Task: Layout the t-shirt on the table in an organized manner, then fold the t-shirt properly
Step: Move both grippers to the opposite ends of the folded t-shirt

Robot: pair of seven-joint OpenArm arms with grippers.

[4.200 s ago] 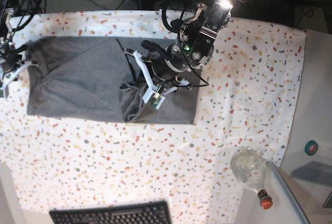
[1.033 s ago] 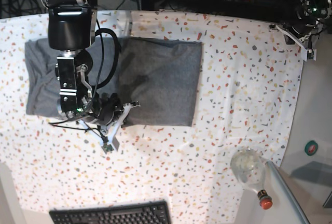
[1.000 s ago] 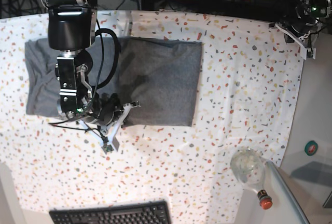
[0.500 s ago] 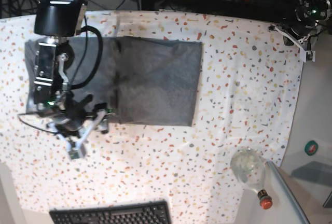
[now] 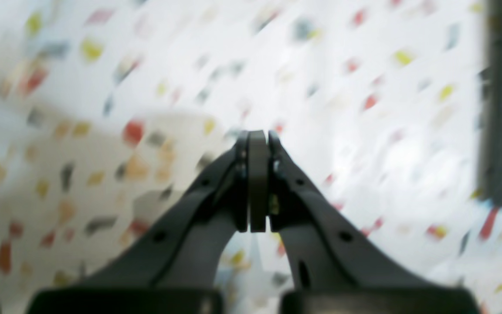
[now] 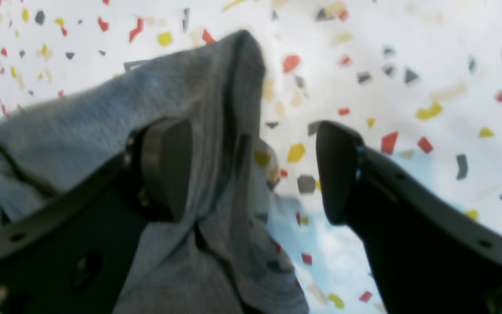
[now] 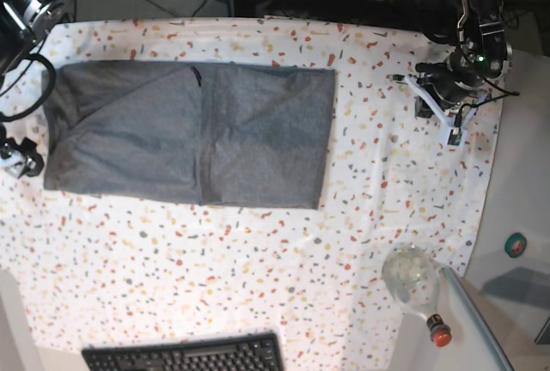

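Counter (image 7: pixel 361 242): white flecked cloth. T-shirt (image 7: pixel 189 130) is laid flat at its left-centre as a long rectangle; sleeves judged folded in, crosswise folds judged outstanding. Right fingers (image 6: pixel 251 170) are spread, fabric edge between them unclamped. Left fingers (image 5: pixel 257 181) are closed, empty.

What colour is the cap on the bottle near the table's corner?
Red-orange; the bottle cap shows best in the base view.
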